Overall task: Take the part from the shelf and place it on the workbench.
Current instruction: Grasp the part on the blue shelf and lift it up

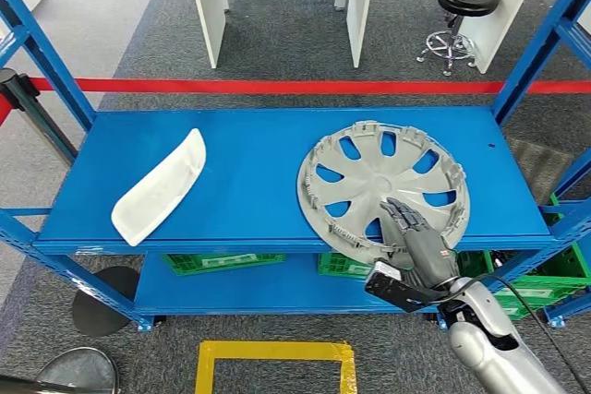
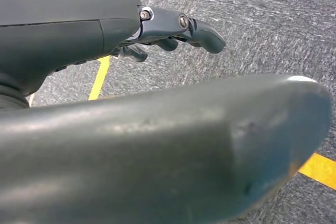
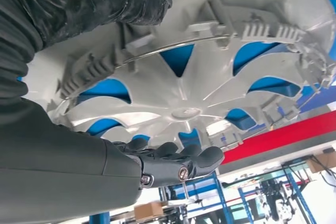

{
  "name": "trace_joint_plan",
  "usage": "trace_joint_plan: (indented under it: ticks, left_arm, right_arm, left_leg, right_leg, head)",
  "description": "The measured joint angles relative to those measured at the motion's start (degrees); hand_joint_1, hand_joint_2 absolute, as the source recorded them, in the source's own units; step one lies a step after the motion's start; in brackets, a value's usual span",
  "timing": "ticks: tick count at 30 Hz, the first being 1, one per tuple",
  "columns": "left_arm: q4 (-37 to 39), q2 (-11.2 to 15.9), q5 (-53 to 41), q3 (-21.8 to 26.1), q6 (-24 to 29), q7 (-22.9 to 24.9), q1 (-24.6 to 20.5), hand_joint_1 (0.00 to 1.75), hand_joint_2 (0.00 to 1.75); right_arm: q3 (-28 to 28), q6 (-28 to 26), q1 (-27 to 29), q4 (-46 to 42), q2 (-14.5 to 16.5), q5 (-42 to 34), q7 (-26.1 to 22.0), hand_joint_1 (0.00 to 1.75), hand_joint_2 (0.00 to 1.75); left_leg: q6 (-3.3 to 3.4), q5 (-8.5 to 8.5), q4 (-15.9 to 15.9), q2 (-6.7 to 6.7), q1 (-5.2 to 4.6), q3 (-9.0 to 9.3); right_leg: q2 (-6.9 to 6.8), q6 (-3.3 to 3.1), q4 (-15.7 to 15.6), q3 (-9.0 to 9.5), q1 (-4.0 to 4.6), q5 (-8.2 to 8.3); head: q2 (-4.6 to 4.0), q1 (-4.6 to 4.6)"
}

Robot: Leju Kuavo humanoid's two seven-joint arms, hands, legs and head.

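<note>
Right hand (image 1: 416,239) over hubcap (image 1: 379,182) on shelf (image 1: 258,182).
Fingers extended, grasping nothing; left hand (image 2: 174,27) released too.

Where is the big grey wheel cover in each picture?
Head view: the wheel cover lies on the blue shelf, right of middle, under the right hand.
Left wrist view: not in it.
Right wrist view: the wheel cover spans the picture.
Shared landmark: the red tape line.
</note>
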Motion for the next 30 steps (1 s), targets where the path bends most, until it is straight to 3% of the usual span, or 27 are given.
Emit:
trace_joint_plan:
  ticks: [30]
  left_arm:
    - [0.0,-0.1,-0.4,0.0,-0.3,0.2,0.0,0.0,0.0]
  right_arm:
    - [5.5,4.0,-5.2,5.5,1.5,-1.1,2.2,0.0,1.75]
  left_leg:
    - [0.0,0.01,0.0,0.0,0.0,0.01]
  right_leg:
    - [0.02,0.0,0.0,0.0,0.0,0.0]
  head:
    - [0.0,0.0]
